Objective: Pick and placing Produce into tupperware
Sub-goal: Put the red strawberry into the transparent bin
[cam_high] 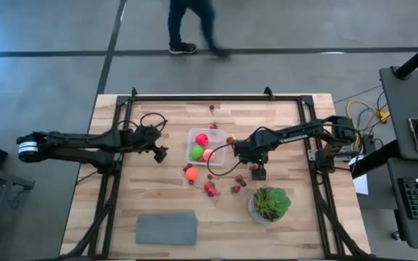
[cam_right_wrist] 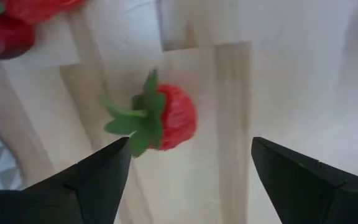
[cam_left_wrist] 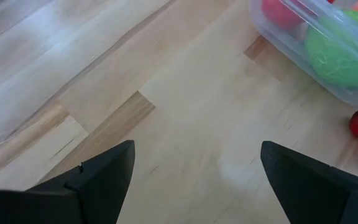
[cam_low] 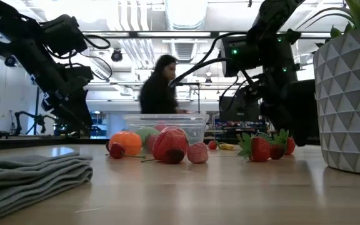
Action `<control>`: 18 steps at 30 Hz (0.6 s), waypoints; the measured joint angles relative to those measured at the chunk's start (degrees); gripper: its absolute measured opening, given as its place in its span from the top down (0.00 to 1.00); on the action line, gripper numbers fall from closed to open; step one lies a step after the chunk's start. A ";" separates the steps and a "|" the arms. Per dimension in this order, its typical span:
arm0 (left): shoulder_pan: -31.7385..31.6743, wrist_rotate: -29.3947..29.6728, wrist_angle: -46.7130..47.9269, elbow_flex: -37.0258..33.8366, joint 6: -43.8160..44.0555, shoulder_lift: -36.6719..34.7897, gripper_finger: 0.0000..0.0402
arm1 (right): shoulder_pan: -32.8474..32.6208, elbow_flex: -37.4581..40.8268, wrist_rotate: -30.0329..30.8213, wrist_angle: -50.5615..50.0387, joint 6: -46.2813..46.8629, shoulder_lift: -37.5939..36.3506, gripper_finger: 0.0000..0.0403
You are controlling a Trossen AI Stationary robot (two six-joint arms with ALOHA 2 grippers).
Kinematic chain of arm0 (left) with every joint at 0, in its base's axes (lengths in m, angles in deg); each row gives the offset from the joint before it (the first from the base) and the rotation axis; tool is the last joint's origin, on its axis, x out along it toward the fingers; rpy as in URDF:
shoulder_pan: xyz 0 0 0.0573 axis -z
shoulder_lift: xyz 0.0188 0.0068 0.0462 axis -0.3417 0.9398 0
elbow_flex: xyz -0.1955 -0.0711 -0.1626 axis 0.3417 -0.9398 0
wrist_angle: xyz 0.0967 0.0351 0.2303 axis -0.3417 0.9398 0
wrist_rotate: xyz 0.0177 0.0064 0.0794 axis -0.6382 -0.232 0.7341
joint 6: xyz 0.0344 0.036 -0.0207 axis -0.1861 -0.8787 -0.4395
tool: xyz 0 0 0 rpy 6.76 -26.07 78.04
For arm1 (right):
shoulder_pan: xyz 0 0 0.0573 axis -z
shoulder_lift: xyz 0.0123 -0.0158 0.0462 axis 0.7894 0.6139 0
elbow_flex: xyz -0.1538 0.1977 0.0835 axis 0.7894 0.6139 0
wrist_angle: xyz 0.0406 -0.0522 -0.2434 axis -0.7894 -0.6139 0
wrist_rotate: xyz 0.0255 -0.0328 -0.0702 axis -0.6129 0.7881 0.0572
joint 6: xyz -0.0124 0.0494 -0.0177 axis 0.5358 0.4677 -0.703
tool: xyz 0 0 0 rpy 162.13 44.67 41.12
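Your right gripper (cam_high: 257, 172) hangs over the table just right of the tupperware, its fingers spread wide and holding nothing. In the right wrist view a single strawberry (cam_right_wrist: 166, 118) with a green leafy cap lies on the wood between and ahead of those open fingers (cam_right_wrist: 98, 180), untouched.

Your left gripper (cam_high: 161, 154) sits to the left of the tupperware (cam_high: 218, 156), near it but apart, also released with its fingers (cam_left_wrist: 101, 174) wide and empty above bare wood.

The clear tupperware holds a red piece (cam_high: 202, 139), a lime-green piece (cam_high: 197, 151) and a peach piece (cam_high: 207, 154). Just outside its near-left corner an orange piece (cam_high: 191, 173) rests on the table, with a cluster of small strawberries (cam_high: 210, 189) beside it and a few more scattered toward your right gripper. One lone cherry (cam_high: 212, 108) lies well apart by the table's far edge.

A potted plant (cam_high: 270, 203) stands near the right gripper, a grey cloth (cam_high: 167, 228) lies at the near edge, and a person (cam_high: 191, 25) is on the floor beyond the table.
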 joint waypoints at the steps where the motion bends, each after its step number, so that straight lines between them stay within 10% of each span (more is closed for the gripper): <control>1: -0.01 -0.01 -0.07 0.00 0.00 0.07 0.17 | -0.11 0.01 0.46 0.29 -0.21 -0.09 0.19; 18: -0.01 -0.71 -1.08 -0.07 0.00 0.09 0.17 | -4.84 0.01 2.83 3.25 -0.67 -0.13 0.25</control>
